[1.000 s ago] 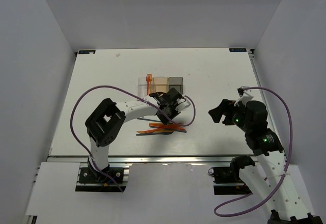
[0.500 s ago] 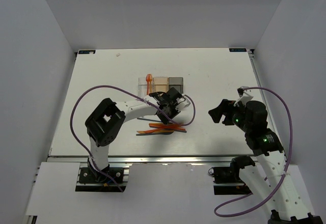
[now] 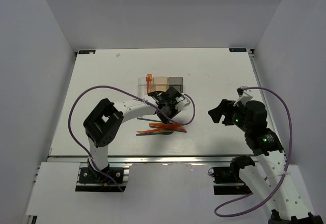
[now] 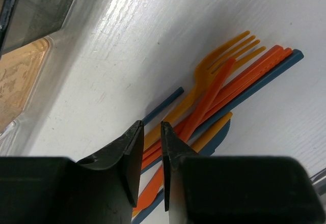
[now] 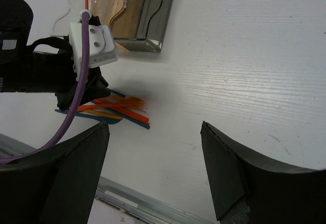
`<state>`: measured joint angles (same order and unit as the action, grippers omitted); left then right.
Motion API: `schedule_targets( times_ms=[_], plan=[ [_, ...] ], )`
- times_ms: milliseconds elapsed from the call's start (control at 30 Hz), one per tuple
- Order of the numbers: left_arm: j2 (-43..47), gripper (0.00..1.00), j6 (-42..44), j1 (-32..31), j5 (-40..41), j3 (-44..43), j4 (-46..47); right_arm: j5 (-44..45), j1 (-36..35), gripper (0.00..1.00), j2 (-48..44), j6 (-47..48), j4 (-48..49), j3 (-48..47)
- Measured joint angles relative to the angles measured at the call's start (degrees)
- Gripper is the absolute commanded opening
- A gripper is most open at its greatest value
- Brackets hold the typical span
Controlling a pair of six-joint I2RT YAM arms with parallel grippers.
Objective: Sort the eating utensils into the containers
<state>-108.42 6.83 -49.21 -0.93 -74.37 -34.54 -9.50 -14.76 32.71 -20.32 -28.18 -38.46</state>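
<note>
Left pincer (image 4: 151,155) narrow, nothing betw fingers, over utensil pile (image 4: 219,96) on bench (image 3: 214,76), near side of bins (image 3: 160,85). Pile's near end hidden by fingers. Right pincer (image 5: 153,173) wide, empty, well right.

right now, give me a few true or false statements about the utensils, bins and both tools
1. The left tool has its fingers nearly together above the utensil pile. True.
2. The right tool is shut on a fork. False: it is open, holding nothing, over bare table.
3. An orange utensil stands in the clear bin. True.
4. All the loose utensils are orange. False: some are dark blue, such as the blue piece under the orange ones.
5. The three bins sit in front of the right arm. False: they sit by the left tool.
</note>
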Motion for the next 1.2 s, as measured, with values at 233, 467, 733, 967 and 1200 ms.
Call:
schedule_targets(
  times_ms=[233, 467, 733, 967, 1200],
  plan=[
    [-0.1, 0.32, 0.0, 0.0, -0.7, 0.0, -0.6, 0.1, 0.0, 0.78, 0.0, 0.0, 0.0, 0.0],
    [-1.7, 0.33, 0.0, 0.0, -1.2, 0.0, -1.2, 0.2, -0.2, 0.78, -0.1, 0.0, 0.0, 0.0],
    [-2.0, 0.33, 0.0, 0.0, -1.2, 0.0, -1.0, 0.3, -0.3, 0.78, -0.4, 0.0, 0.0, 0.0],
    [-2.2, 0.30, 0.0, 0.0, -1.1, -0.1, -1.0, 0.3, -0.4, 0.78, -0.5, 0.0, 0.0, 0.0],
    [-3.3, 0.22, 0.3, 0.0, -1.0, -1.6, -0.9, 0.3, -0.4, 0.78, -0.5, 0.0, 0.0, 0.0]
  ],
)
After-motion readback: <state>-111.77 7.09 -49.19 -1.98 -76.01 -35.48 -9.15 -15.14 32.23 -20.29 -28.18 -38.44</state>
